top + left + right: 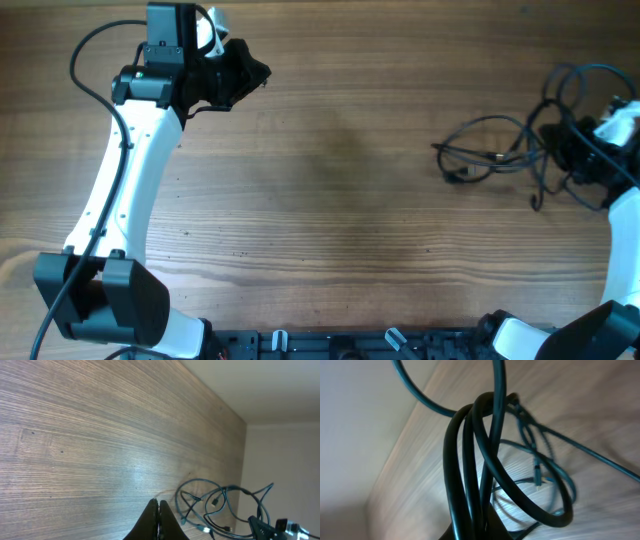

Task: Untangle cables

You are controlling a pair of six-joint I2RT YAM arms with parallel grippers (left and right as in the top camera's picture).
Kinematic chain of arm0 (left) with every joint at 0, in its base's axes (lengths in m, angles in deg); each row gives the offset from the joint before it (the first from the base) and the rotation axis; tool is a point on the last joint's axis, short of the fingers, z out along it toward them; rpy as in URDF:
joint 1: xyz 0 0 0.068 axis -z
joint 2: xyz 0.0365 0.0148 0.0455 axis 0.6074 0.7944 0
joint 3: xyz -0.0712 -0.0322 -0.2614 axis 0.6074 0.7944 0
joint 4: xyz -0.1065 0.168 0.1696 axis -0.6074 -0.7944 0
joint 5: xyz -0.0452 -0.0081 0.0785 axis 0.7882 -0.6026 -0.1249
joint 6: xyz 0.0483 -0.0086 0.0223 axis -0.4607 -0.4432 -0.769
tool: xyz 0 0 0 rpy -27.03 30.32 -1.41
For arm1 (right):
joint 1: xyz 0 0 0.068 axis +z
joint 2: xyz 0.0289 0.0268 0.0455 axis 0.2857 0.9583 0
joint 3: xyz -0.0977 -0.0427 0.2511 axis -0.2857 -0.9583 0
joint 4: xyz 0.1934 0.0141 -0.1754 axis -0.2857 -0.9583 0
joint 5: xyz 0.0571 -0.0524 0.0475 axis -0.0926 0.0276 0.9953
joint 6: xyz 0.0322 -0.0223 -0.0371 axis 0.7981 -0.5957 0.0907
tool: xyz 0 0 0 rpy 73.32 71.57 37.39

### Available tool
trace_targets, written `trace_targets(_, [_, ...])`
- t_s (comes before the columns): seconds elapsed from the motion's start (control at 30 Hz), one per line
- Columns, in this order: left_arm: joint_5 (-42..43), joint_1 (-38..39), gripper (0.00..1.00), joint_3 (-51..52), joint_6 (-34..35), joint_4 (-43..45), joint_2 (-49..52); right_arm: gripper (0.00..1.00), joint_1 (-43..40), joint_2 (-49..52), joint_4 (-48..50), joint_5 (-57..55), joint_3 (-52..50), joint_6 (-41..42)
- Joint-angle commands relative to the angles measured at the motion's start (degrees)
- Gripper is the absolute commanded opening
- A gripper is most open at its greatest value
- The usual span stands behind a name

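Your right pincer (568,148) is clenched on the cables (490,155), thick loops standing just above it and thinner strands trailing ahead onto the tabletop (350,180), likely to let the tangle go, while your left pincer (158,520) waits clenched and empty, well apart.

Overhead, the fingertips of the right gripper (575,152) are lost among the cables (490,155). In the right wrist view the blurred cable loops cover the jaws. The plug ends (455,177) are small but visible
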Motion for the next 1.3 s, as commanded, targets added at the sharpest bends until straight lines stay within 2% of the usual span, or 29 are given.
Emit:
trace_targets(0.0, [-1.01, 1.53, 0.04, -0.55, -3.17, -0.02, -1.77, 0.04, 7.98, -0.15, 0.17, 12.15, 0.92, -6.16])
trace_targets(0.1, [-2.29, 1.46, 0.13, -0.55, -3.19, -0.09, -1.75, 0.07, 17.90, -0.15, 0.17, 14.32, 0.92, -7.61])
trace_targets(0.17, [-2.23, 1.46, 0.18, -0.55, -3.17, -0.17, -1.75, 0.15, 24.79, -0.15, 1.99, 16.41, 0.92, -8.72])
trace_targets(0.2, [-2.23, 1.49, 0.17, -0.55, -3.17, -0.37, -1.75, 0.20, 27.02, -0.15, 3.50, 17.92, 0.92, -8.63])
trace_targets(0.27, [-2.23, 1.57, 0.13, -0.55, -3.17, -1.07, -1.75, 0.22, 30.03, -0.15, 8.20, 22.62, 0.92, -5.44])
trace_targets(0.33, [-2.21, 1.70, 0.12, -0.55, -3.17, -2.10, -1.75, 0.24, 30.69, -0.15, 12.74, 23.21, 0.92, 3.30])
trace_targets(0.4, [-2.23, 1.97, 0.13, -0.55, -3.19, -3.43, -1.75, 0.28, 30.56, -0.15, 13.42, 16.44, 0.92, 10.49])
trace_targets(0.53, [-2.23, 3.61, 0.13, -0.55, -3.21, -4.57, -1.16, 0.45, 30.58, -0.13, 7.58, 2.45, 0.90, 10.40])
trace_targets(0.6, [-2.45, 5.66, 0.13, -0.55, -3.19, -4.17, 0.17, 0.49, 30.58, -0.13, 0.79, -7.91, 0.90, 8.11])
trace_targets(0.67, [-3.37, 7.08, 0.13, -0.55, -3.19, -3.91, 1.16, 0.53, 30.56, -0.13, -2.47, -13.14, 0.90, 7.19])
trace_targets(0.77, [-5.20, 9.31, 0.14, -0.55, -3.43, -3.63, 3.17, 0.61, 30.56, -0.13, -2.80, -13.51, 0.90, 2.89])
trace_targets(0.9, [-5.25, 10.95, 0.20, -0.55, -8.68, -3.76, 5.57, 0.64, 30.56, -0.13, -2.43, -13.68, 0.90, 0.96])
trace_targets(1.03, [-5.81, 12.26, 0.21, -0.52, -8.76, -6.80, 8.57, 0.66, 30.56, -0.13, -2.60, -13.73, 0.90, -0.15])
trace_targets(1.27, [-23.45, 16.94, 0.15, -0.52, -8.74, -21.33, 18.40, 0.68, 30.58, -0.13, -2.71, -13.68, 0.90, 0.11])
